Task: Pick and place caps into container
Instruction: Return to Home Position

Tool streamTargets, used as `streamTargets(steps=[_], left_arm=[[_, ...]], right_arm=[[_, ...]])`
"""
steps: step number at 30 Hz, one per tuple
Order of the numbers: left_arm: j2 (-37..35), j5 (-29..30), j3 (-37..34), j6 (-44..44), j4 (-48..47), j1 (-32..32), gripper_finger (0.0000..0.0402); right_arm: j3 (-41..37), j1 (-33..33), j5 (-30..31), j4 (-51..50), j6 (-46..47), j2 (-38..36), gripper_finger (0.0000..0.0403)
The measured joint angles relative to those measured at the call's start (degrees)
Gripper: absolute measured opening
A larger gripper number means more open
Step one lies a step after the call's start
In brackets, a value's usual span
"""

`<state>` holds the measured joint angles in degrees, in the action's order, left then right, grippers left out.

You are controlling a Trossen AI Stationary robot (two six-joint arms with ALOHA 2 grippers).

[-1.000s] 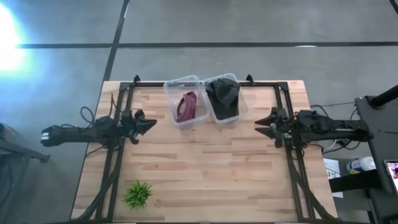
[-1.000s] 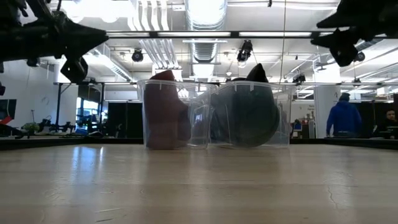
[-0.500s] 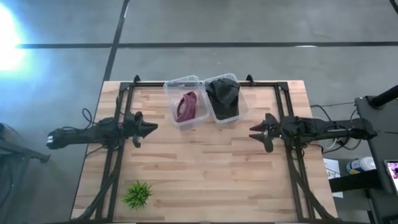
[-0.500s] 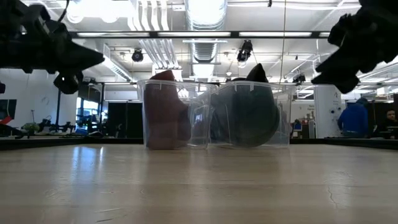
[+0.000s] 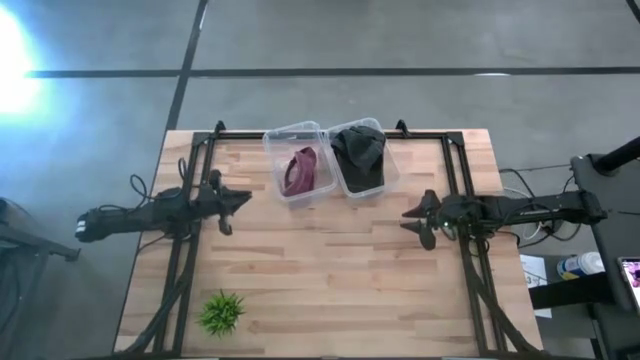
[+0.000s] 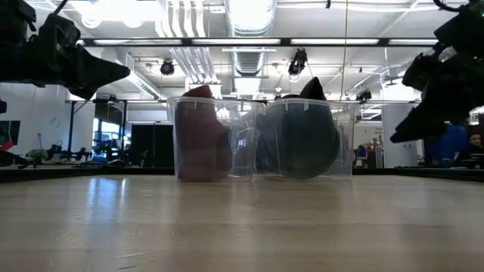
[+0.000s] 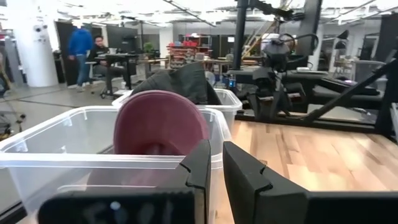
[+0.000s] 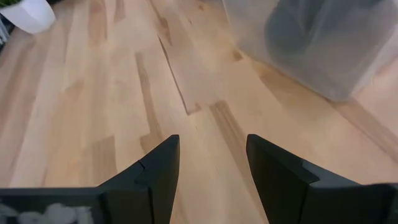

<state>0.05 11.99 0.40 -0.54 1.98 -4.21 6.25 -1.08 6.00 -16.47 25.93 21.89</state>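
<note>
Two clear tubs stand side by side at the table's far edge. The maroon cap (image 5: 300,170) lies in the left tub (image 5: 285,135) and stands up above its rim in the low view (image 6: 200,136). A dark charcoal heap of cap fabric (image 5: 360,150) fills the right tub (image 5: 388,175); one dark cap or two, I cannot tell. My left gripper (image 5: 240,200) hovers left of the tubs, shut, pointing at the maroon cap (image 7: 161,121). My right gripper (image 5: 410,218) hovers right of and nearer than the tubs, open, over bare wood (image 8: 211,155).
A small green plant (image 5: 222,312) in a white pot (image 8: 25,12) stands near the table's near-left corner. The dark arm frames run along the left and right sides. Bare wood (image 5: 320,270) stretches between the grippers and toward the near edge. A person in blue (image 7: 79,46) stands in the room beyond.
My right gripper has moved toward the table's left and near edges, come down and tipped toward the tabletop. My left gripper has turned about its own axis while staying about where it was. The caps and tubs have not moved.
</note>
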Motion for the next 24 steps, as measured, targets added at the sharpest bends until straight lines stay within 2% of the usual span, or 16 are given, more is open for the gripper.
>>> streamTargets(steps=[24], left_arm=[[0.22,0.44,0.13,-0.15,0.81,-0.22,0.0037]], right_arm=[[-0.36,-0.02,0.00,0.44,0.01,-0.02,0.0183]])
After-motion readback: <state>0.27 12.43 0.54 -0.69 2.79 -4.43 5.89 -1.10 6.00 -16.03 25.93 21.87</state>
